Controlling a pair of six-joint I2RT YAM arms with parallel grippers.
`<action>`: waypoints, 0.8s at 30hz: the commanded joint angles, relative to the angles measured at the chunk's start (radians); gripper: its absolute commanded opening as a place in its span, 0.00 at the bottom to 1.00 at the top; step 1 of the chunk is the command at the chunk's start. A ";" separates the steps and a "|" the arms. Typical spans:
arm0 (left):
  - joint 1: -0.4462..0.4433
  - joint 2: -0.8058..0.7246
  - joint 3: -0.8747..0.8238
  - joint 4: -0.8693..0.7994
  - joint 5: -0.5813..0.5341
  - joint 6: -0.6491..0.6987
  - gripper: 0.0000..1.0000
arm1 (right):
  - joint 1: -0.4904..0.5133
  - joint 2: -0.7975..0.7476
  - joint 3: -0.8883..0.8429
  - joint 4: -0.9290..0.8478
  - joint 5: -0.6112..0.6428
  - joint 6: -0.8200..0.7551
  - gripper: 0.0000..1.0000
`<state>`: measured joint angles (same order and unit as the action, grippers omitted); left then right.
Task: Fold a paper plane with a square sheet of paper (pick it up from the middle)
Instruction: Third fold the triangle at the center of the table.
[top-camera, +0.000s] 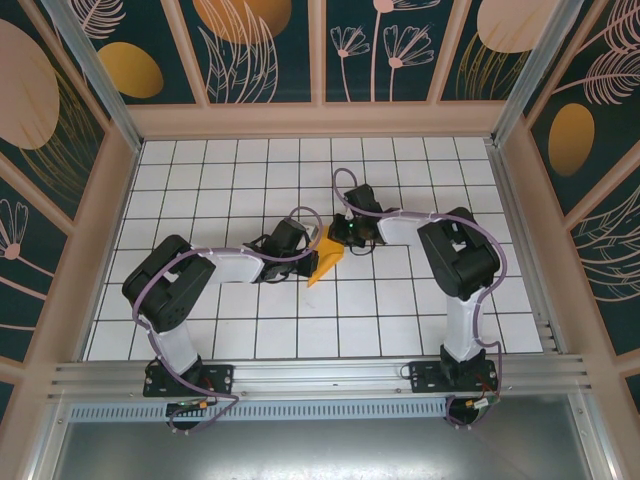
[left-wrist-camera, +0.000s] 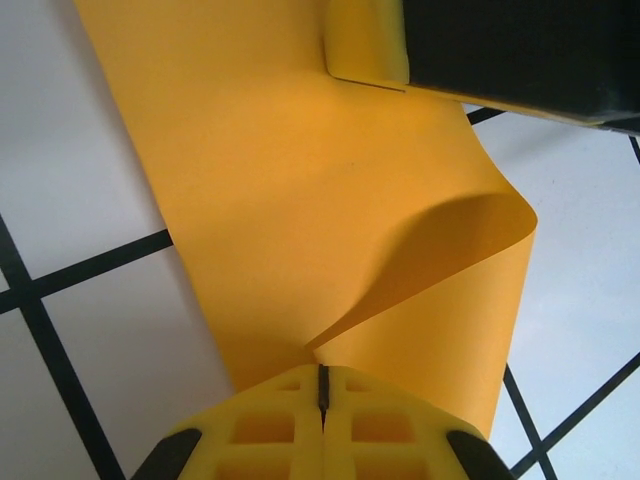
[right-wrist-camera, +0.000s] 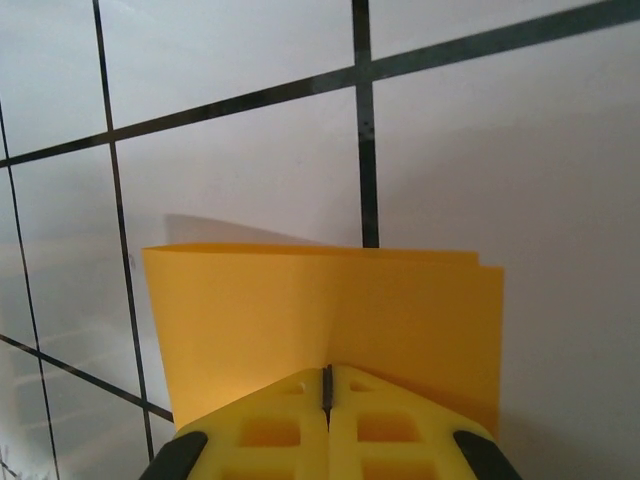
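Square sheet of paper (top-camera: 328, 262) is near the centre of the white tiled table (top-camera: 200, 330), folded into a narrower orange-yellow strip and strung between both arms. Left gripper (left-wrist-camera: 323, 375) has its jaws fully closed, pinching the paper at 6 o'clock of its wrist view. The strip runs up toward 12, with one layer bulging open at 3 o'clock. Right gripper (right-wrist-camera: 327, 375) is also clamped tight on the paper (two layers, edges slightly offset at 3 o'clock). From above, the left gripper is at the paper's 9 o'clock and the right at 1 o'clock.
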<state>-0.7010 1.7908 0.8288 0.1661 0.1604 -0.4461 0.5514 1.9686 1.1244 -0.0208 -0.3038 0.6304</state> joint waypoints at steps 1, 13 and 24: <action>0.007 0.017 0.028 -0.052 0.001 0.024 0.08 | 0.002 0.039 0.004 -0.105 0.040 -0.064 0.03; 0.007 0.001 0.037 -0.069 -0.032 0.020 0.07 | 0.004 0.054 -0.012 -0.087 0.033 -0.063 0.04; 0.007 -0.002 0.021 -0.058 -0.034 0.008 0.08 | 0.006 0.055 -0.015 -0.090 0.040 -0.058 0.04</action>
<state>-0.7010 1.7908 0.8536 0.1192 0.1417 -0.4393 0.5514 1.9705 1.1255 -0.0254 -0.3042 0.5819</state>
